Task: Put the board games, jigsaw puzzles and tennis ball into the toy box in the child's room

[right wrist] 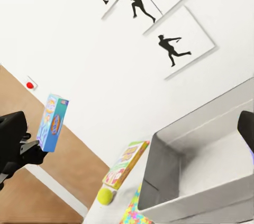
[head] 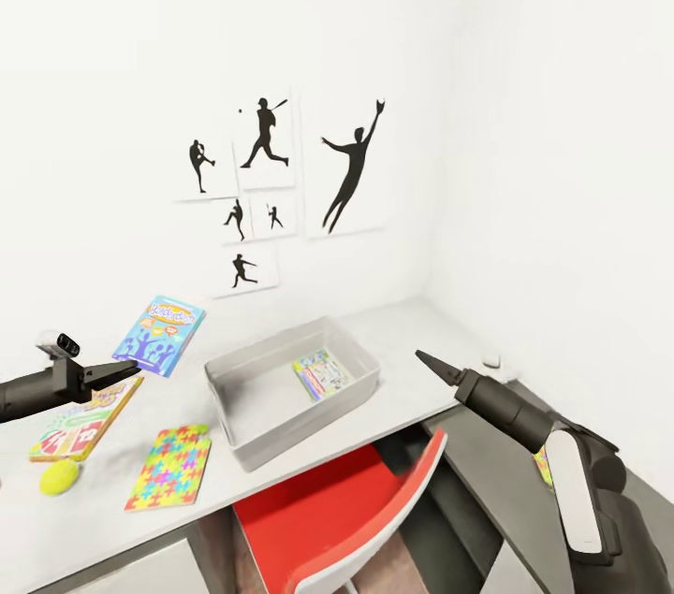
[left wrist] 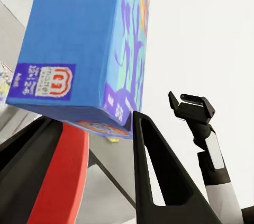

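The left gripper (head: 117, 372) pinches the blue game box (head: 160, 335) by its lower edge and holds it tilted in the air above the table (head: 402, 332), just left of the toy box (head: 290, 388). In the left wrist view the dark fingers (left wrist: 159, 176) frame that blue box (left wrist: 84, 44) from below. Under the left arm a green-edged game box (head: 84, 416) lies flat on the table, with the tennis ball (head: 59, 476) just in front of it and a jigsaw puzzle (head: 170, 467) beside that. Inside the toy box lies one colourful flat piece (head: 321, 374), near its right wall. The right gripper (head: 432, 363) hovers to the right of the toy box, fingers spread wide open, holding nothing. A red chair (head: 328, 519) sits tucked under the table edge. Black sports pictures (head: 281, 182) hang on the white wall behind.
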